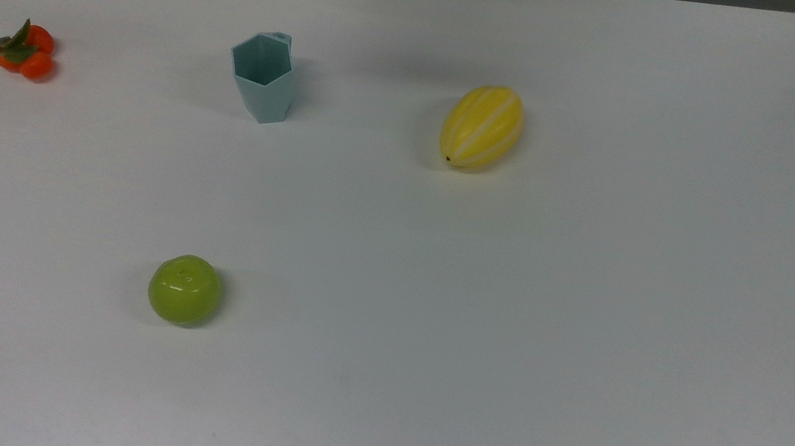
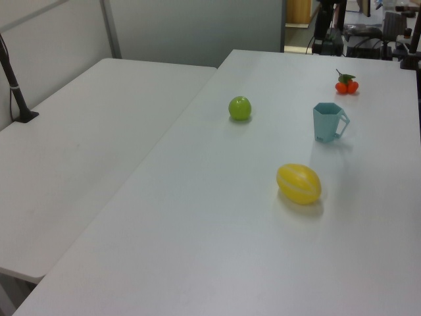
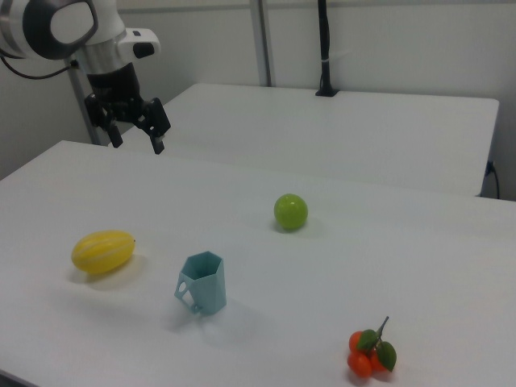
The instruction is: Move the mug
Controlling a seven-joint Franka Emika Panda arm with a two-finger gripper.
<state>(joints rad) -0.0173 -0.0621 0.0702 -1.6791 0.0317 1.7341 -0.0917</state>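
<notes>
A small pale teal-blue plastic mug point(image 1: 263, 77) with faceted hexagonal sides stands upright on the white worktop point(image 1: 588, 294), mouth up, so its rim and tab handle are free to grasp. In the top view it sits between a cluster of small orange fruits with green leaves point(image 1: 22, 48) at the top view's left and a yellow ribbed oval melon point(image 1: 481, 127) to its right, well apart from both; a shiny green apple point(image 1: 184, 289) lies nearer the camera. The spacing likely leaves room for an approach from above. In the right view the gripper point(image 3: 135, 133) hangs high near the worktop's robot-side edge, well apart from the mug point(image 3: 203, 283), its black fingers point(image 3: 158, 129) spread apart and holding nothing, apparently ready to reach.
</notes>
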